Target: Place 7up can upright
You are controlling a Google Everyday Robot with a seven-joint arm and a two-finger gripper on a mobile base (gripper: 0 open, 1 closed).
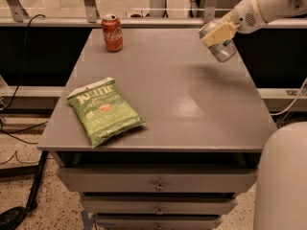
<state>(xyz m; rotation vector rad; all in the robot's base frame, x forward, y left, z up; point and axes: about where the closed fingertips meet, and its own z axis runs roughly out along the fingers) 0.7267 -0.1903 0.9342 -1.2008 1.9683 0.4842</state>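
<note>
The 7up can [221, 46], silvery-grey with faint green marks, hangs tilted in the air above the far right part of the grey table [192, 104]. My gripper [218, 33] is shut on the 7up can; its cream fingers [217, 31] clasp the can's upper part. The white arm [268, 4] reaches in from the upper right. The can's shadow falls on the tabletop just below and left of it.
A red cola can [112, 32] stands upright at the table's far left. A green chip bag [103, 110] lies flat at the front left. Drawers [158, 186] sit under the tabletop. Part of my white body [283, 181] fills the lower right corner.
</note>
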